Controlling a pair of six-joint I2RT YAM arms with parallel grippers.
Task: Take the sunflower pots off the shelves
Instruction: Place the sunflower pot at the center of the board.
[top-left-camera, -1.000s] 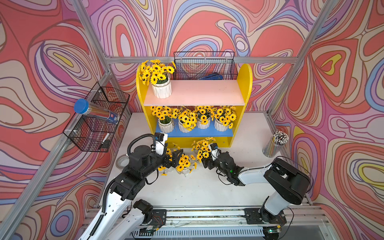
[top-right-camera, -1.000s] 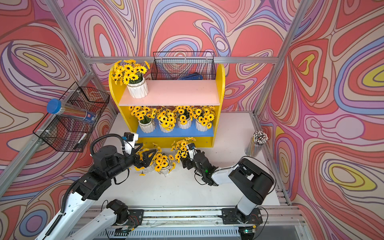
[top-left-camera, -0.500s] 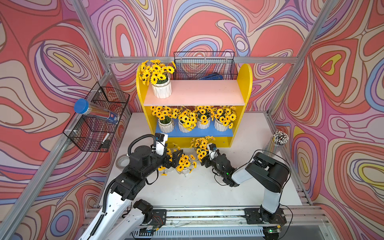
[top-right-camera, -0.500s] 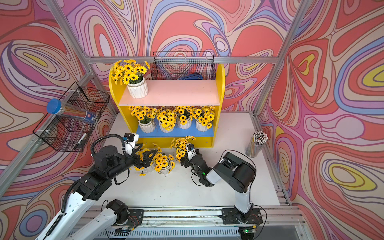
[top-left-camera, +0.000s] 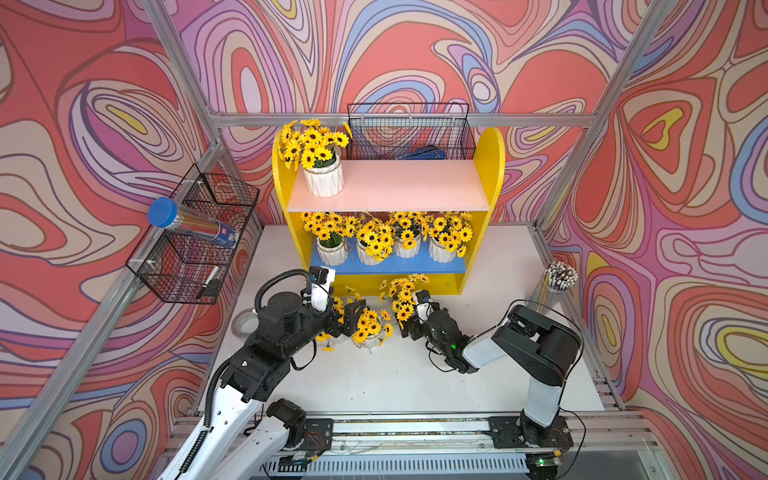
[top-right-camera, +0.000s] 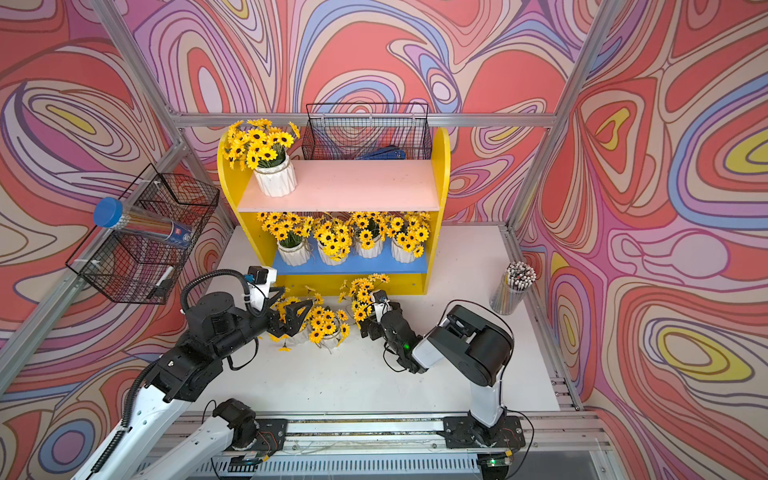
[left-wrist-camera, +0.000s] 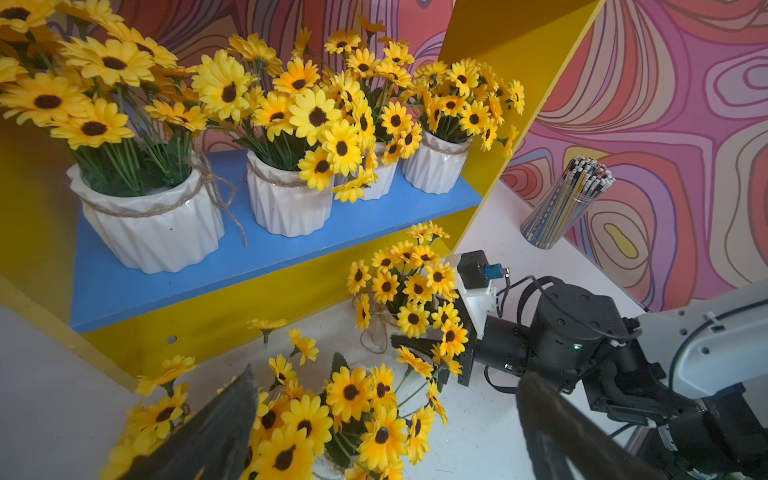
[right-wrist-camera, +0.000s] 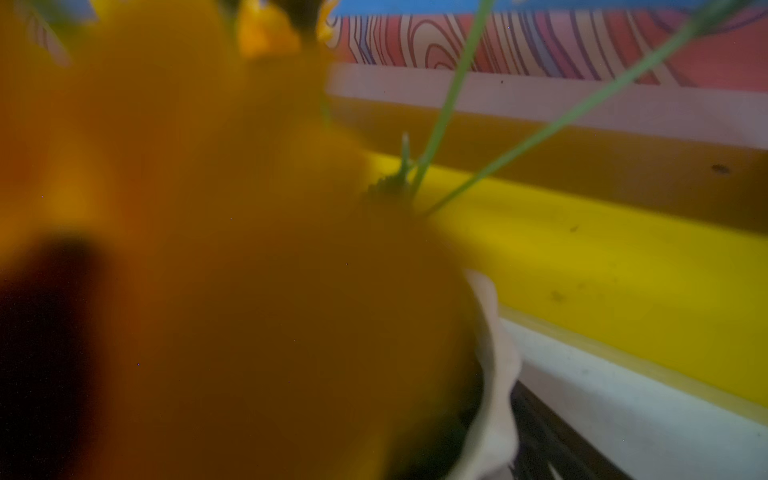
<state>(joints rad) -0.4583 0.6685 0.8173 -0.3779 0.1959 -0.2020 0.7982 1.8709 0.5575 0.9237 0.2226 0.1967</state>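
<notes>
While the left gripper (top-left-camera: 351, 320) sits with its jaws spread wide and blooms between them, by two sunflower pots (top-left-camera: 369, 326) on the white table (top-left-camera: 374, 386), the right gripper (top-left-camera: 411, 328) is buried in the flowers of a third pot (top-left-camera: 399, 291) in front of the shelves (top-left-camera: 492, 166), and I can't tell if it's clamped or loose. Behind them four pots (top-left-camera: 331, 251) line the blue lower board (top-left-camera: 399, 266), and one more pot (top-left-camera: 323, 183) stands at the left end of the pink upper board (top-left-camera: 399, 187).
</notes>
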